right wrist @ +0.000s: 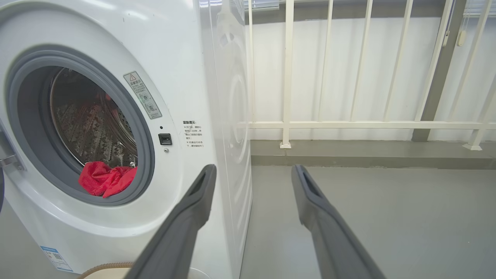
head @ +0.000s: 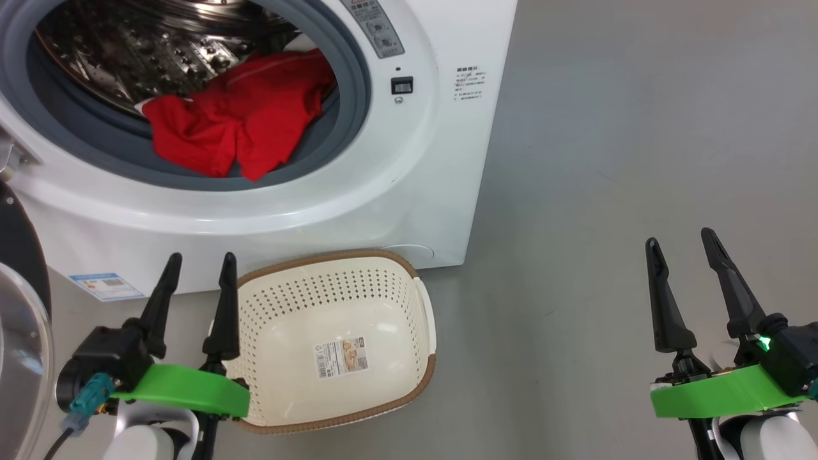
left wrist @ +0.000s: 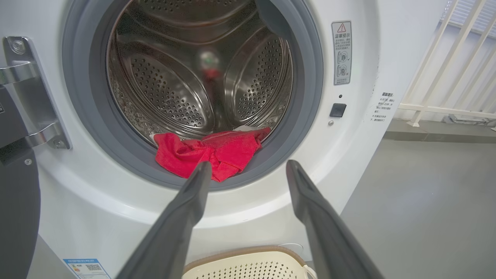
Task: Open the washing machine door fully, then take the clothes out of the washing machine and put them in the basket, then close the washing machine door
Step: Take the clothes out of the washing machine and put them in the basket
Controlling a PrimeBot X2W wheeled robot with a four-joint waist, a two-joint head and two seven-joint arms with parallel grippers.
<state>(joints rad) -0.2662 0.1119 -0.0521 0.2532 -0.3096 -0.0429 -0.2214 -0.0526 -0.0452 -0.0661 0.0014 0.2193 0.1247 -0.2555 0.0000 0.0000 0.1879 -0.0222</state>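
Red clothes at washing machine mouth, beyond left gripper, right gripper, both spread wide, empty

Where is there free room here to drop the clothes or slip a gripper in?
Free: the empty basket, bordered by the washing machine and the left gripper; the grey floor between the machine and the right gripper; the drum above the red clothes. Crowded: the lower gasket, where those clothes drape.

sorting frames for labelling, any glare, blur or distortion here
Head view: sharp, soft glare patches in the basket. Left wrist view: left gripper fingers soft up close, smeared reflection in the drum. Right wrist view: wide-angle bows the washing machine edge, tilts the railing.
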